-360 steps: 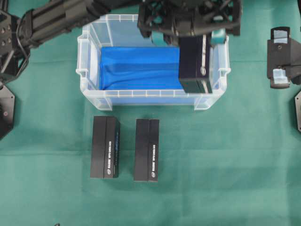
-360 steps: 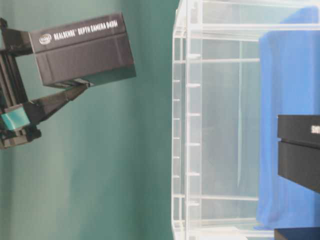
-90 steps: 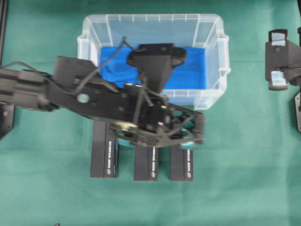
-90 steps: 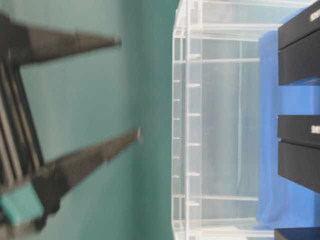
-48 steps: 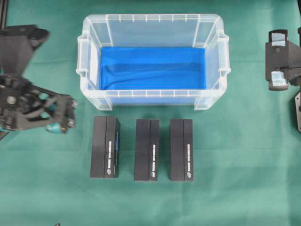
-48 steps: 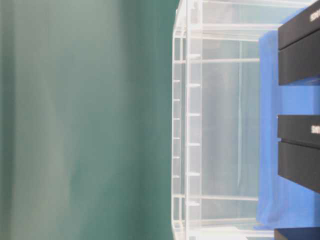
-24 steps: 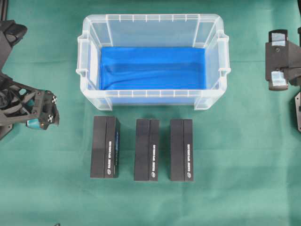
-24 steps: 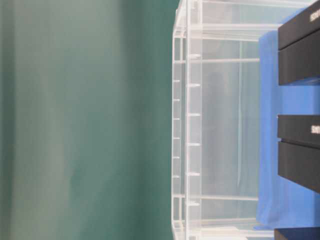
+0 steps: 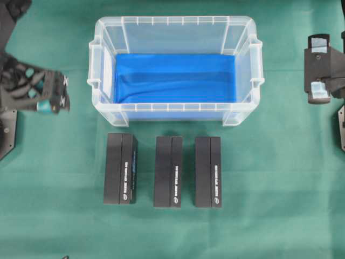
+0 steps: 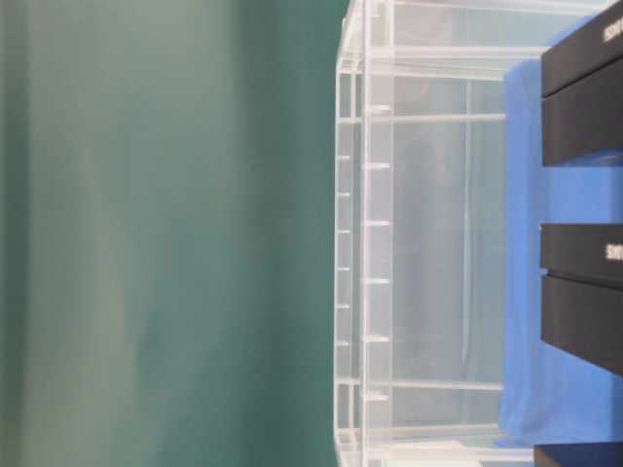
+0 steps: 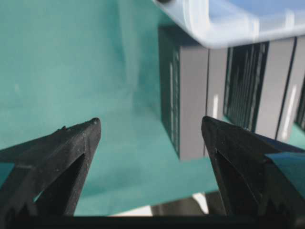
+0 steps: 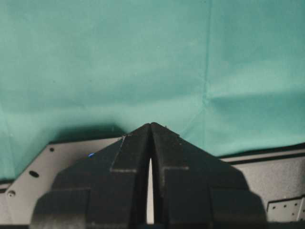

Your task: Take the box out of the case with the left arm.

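Observation:
The case (image 9: 172,20), a clear tub with a blue lining (image 9: 175,78), holds no box. Three black boxes stand in a row on the cloth in front of it: left (image 9: 120,168), middle (image 9: 167,171), right (image 9: 208,171). My left gripper (image 9: 51,94) hovers left of the case, apart from it, open and with nothing between its fingers. In the left wrist view the gripper (image 11: 150,126) gapes wide, with the boxes (image 11: 190,95) and the case corner (image 11: 224,21) beyond. The right gripper (image 12: 150,125) is shut and empty.
The right arm (image 9: 319,65) rests at the table's right edge, far from the case. Green cloth covers the table. The table-level view shows the case wall (image 10: 365,233) with three boxes (image 10: 584,97) in front of it.
The left gripper has drawn back and moved up along the left edge of the overhead view, staying open. The right box now stands on the cloth; the other boxes, case and right arm have not moved.

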Controlling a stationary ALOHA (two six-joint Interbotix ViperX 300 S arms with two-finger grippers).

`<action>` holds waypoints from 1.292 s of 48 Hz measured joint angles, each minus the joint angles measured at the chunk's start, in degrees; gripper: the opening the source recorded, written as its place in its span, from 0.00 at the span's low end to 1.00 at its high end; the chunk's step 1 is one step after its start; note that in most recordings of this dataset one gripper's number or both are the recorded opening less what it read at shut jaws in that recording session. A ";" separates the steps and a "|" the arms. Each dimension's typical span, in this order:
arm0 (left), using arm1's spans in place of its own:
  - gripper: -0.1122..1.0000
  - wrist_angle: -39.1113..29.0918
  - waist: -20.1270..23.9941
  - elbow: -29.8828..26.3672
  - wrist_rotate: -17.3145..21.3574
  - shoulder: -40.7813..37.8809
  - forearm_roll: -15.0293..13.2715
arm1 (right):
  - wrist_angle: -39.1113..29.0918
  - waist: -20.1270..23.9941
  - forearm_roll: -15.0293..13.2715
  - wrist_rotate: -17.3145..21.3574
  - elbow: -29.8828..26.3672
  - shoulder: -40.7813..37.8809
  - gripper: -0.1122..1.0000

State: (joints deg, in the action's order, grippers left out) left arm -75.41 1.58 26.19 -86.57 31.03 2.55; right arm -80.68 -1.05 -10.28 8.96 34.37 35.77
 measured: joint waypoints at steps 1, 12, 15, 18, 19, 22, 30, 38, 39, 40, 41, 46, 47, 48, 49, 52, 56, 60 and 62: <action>0.91 -0.09 0.70 0.00 0.62 0.00 0.00 | -0.09 0.00 0.00 0.00 0.00 0.00 0.10; 0.91 -1.32 9.93 -0.09 10.20 0.00 -1.14 | 0.00 0.00 0.00 0.00 0.00 0.00 0.10; 0.91 -1.93 12.13 -0.18 12.13 -0.09 -1.49 | 0.00 0.00 0.00 0.09 0.00 0.00 0.10; 0.91 -2.81 13.89 -0.35 13.54 -0.44 -1.76 | 0.00 0.00 0.00 0.09 0.00 0.00 0.10; 0.91 -3.25 14.41 -0.44 13.97 -0.44 -1.76 | -0.09 0.00 0.00 0.18 0.00 0.00 0.10; 0.91 -4.31 16.00 -0.53 15.21 -0.62 -1.76 | 0.00 0.00 0.00 0.18 0.00 0.00 0.10; 0.91 -4.92 18.37 -0.62 16.88 -0.79 -1.85 | 0.00 0.00 0.00 0.18 0.00 0.00 0.10; 0.91 -4.92 18.54 -0.62 16.96 -0.79 -1.76 | 0.00 0.00 -0.09 0.18 0.00 0.00 0.10; 0.91 -4.92 18.63 -0.70 16.96 -0.79 -1.76 | 0.00 0.00 0.00 0.18 0.00 0.00 0.10; 0.91 -5.01 18.54 -0.70 16.96 -0.79 -1.76 | 0.00 0.00 -0.09 0.18 0.00 0.00 0.10; 0.91 -5.01 18.63 -0.62 16.96 -0.79 -1.76 | 0.00 0.00 -0.09 0.18 0.00 0.00 0.10; 0.91 -5.01 18.63 -0.70 16.96 -0.79 -1.85 | 0.00 0.00 -0.09 0.18 0.00 0.00 0.10; 0.91 -5.01 18.63 -0.70 16.96 -0.79 -1.76 | 0.00 0.00 -0.09 0.18 0.00 0.00 0.10; 0.91 -5.01 18.63 -0.70 16.96 -0.79 -1.76 | 0.00 0.00 -0.09 0.18 0.00 0.00 0.10; 0.91 -5.01 18.63 -0.70 16.96 -0.79 -1.76 | 0.00 0.00 -0.09 0.18 0.00 -0.09 0.10; 0.91 -5.01 18.63 -0.70 16.96 -0.79 -1.76 | 0.00 0.00 -0.09 0.18 0.00 0.00 0.10; 0.91 -5.01 18.63 -0.70 16.96 -0.79 -1.76 | 0.00 0.00 -0.09 0.18 0.00 0.00 0.10; 0.91 -5.01 18.63 -0.70 16.88 -0.79 -1.85 | 0.00 0.00 -0.09 0.18 0.00 0.00 0.10; 0.91 -5.01 18.63 -0.70 16.88 -0.88 -1.76 | 0.00 0.00 -0.09 0.18 0.00 0.00 0.10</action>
State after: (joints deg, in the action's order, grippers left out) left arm -80.42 20.21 25.49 -69.70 30.15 0.79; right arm -80.68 -1.05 -10.37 9.14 34.37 35.77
